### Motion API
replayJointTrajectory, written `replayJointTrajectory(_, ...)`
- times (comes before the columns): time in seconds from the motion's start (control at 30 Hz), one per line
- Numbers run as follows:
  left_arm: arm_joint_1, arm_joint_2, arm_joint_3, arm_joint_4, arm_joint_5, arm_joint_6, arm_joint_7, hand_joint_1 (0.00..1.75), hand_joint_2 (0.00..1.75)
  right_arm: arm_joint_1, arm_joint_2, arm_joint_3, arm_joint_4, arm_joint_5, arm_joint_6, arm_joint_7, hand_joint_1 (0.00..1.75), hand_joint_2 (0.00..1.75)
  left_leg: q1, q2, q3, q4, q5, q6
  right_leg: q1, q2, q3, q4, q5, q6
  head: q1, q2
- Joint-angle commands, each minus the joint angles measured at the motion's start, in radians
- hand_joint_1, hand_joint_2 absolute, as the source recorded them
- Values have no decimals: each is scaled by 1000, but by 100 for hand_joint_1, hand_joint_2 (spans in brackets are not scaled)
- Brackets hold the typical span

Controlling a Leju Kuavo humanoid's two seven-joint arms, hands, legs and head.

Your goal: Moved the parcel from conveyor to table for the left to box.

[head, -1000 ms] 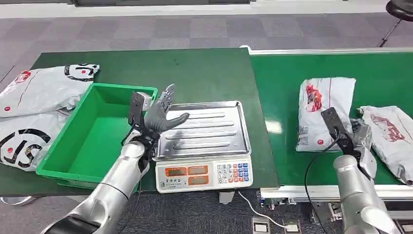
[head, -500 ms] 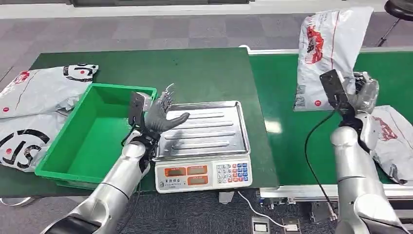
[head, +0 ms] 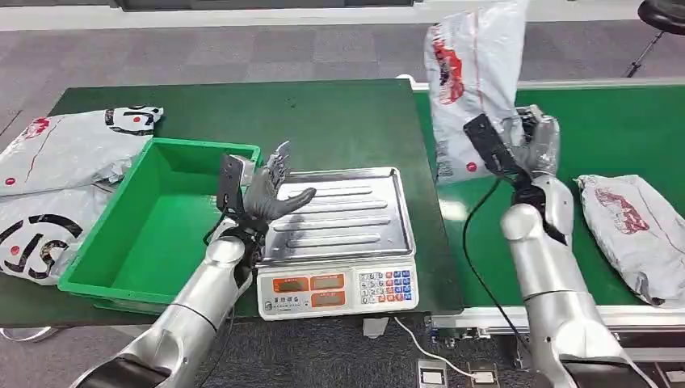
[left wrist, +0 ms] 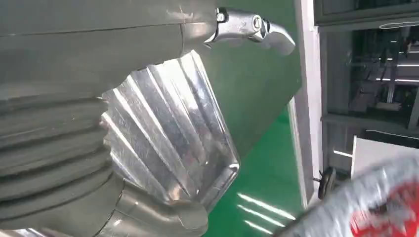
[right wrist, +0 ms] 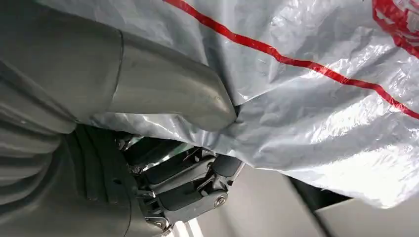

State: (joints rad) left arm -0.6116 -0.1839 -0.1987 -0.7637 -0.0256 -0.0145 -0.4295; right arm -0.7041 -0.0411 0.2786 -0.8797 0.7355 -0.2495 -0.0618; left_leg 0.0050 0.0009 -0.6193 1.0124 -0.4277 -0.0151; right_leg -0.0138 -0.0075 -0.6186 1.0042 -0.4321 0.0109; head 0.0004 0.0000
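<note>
My right hand [head: 540, 139] grips a white plastic parcel [head: 468, 77] with red print and holds it up in the air above the seam between conveyor [head: 630, 121] and table. Up close in the right wrist view, the thumb [right wrist: 163, 89] presses into the crinkled bag [right wrist: 316, 98]. My left hand [head: 271, 190] hovers open, fingers spread, over the left edge of the scale's steel tray [head: 347, 214], beside the green box [head: 153, 226]. The left wrist view has the ribbed tray [left wrist: 168, 133] under the hand and the blurred parcel [left wrist: 375, 207] at a corner.
A second grey parcel [head: 634, 230] lies on the conveyor at the right. Two white bags [head: 56, 153] lie on the dark green table left of the box. The scale's keypad [head: 339, 287] faces me at the table's front edge.
My right hand lifted the parcel off the conveyor and carried it up and leftward, toward the table. The left hand has stayed over the scale tray.
</note>
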Motion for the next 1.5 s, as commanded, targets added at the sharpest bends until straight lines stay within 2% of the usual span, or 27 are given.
replayJointTrajectory(0.03, -38, 5, 23, 68, 1, 11, 1, 0, 175, 59, 60, 341, -94, -77, 43, -15, 175, 175, 1, 2, 3, -1, -1, -1, 1, 2, 2, -1, -1, -1, 0, 0)
replayJointTrajectory(0.13, -34, -1, 29, 48, -5, 15, 4, 0, 175, 118, 53, 438, -185, -66, 61, -12, 175, 175, 2, 2, 3, -2, -1, -1, 2, 2, 2, -1, -1, -1, 0, 0)
replayJointTrajectory(0.23, -37, -8, 34, 46, -14, 18, 10, 0, 175, 166, 61, 518, -195, -68, 85, -13, 175, 175, 2, 1, 4, -2, -2, -1, 3, 1, 3, -1, -2, -2, 0, 0)
replayJointTrajectory(0.27, -41, -8, 37, 50, -16, 19, 11, 0, 175, 182, 61, 537, -201, -72, 80, -19, 175, 175, 3, 2, 10, -5, -3, 0, 3, 3, 9, -5, -3, -3, 0, 0)
replayJointTrajectory(0.3, -42, -7, 38, 53, -16, 19, 11, 0, 175, 197, 56, 551, -216, -74, 78, -22, 175, 175, 3, 1, 3, -2, -2, -1, 3, 1, 3, -2, -2, -2, 0, 0)
replayJointTrajectory(0.5, -41, -5, 40, 55, -16, 18, 11, 0, 175, 195, 48, 551, -225, -76, 75, -20, 175, 175, 2, 0, 2, -1, -2, -1, 2, 0, 2, -1, -2, -3, 0, 0)
replayJointTrajectory(0.6, -39, 1, 36, 64, -19, 15, 8, 0, 175, 226, 29, 556, -263, -101, 100, -37, 175, 175, 2, 0, 2, -2, -1, -1, 2, 0, 2, -1, -2, -3, 0, 0)
replayJointTrajectory(0.67, -48, 1, 31, 86, -21, 9, -1, 0, 175, 240, 17, 565, -271, -167, 184, -33, 171, 175, 2, -1, 3, -2, -1, -1, 2, -1, 3, -2, -2, -3, 0, 0)
replayJointTrajectory(0.7, -54, 0, 29, 94, -21, 7, -4, 0, 175, 246, 9, 566, -269, -193, 199, -41, 0, 175, 2, -1, 2, -2, -1, -1, 2, -1, 2, -1, -2, -3, 0, 0)
replayJointTrajectory(0.83, -60, -1, 28, 89, -21, 7, -5, 0, 175, 261, -20, 527, -274, -182, 124, -7, 0, 175, 2, -2, 4, -2, -1, -1, 3, -2, 4, -2, -3, -3, 0, 0)
replayJointTrajectory(0.9, -48, 3, 10, 59, -44, 13, -1, 0, 175, 276, -59, 456, -304, -158, 65, 32, 0, 175, 2, -3, 4, -3, -1, -1, 2, -3, 5, -2, -3, -2, 0, 0)
replayJointTrajectory(1.0, -32, -1, -11, 22, -81, 34, 6, 0, 175, 286, -86, 322, -289, -190, 37, 38, 0, 175, 2, -4, 2, -2, -1, 0, 2, -5, 3, -2, -3, -2, 0, 0)
replayJointTrajectory(1.07, -27, -7, -35, -1, -112, 41, 19, 0, 175, 290, -86, 230, -275, -208, 40, 33, 0, 175, 1, -5, 3, -2, -1, 0, 2, -5, 4, -2, -3, -2, 0, 0)
replayJointTrajectory(1.27, -51, -24, -106, -23, -177, 66, 48, 0, 175, 317, -89, 68, -225, -288, 44, 26, 0, 175, 1, -5, 0, 0, -1, -1, 0, -5, 2, -1, -2, -2, 0, 0)
replayJointTrajectory(1.33, -55, -31, -121, -21, -189, 71, 52, 0, 175, 313, -90, 47, -197, -308, 50, 11, 0, 175, 1, -6, 4, -2, -1, 0, 0, -6, 6, -3, -3, -2, 0, 0)
replayJointTrajectory(1.37, -56, -31, -124, -19, -190, 71, 54, 0, 175, 308, -90, 46, -185, -308, 49, 3, 0, 175, 0, -3, 0, 0, -1, -1, 0, -4, 1, -1, -2, -1, 0, 0)
replayJointTrajectory(1.5, -59, -31, -143, -17, -203, 68, 53, 0, 175, 303, -84, 25, -162, -313, 44, 6, 0, 175, 1, -2, 3, -1, -2, -1, 0, -2, 3, -2, -2, -2, 0, 0)
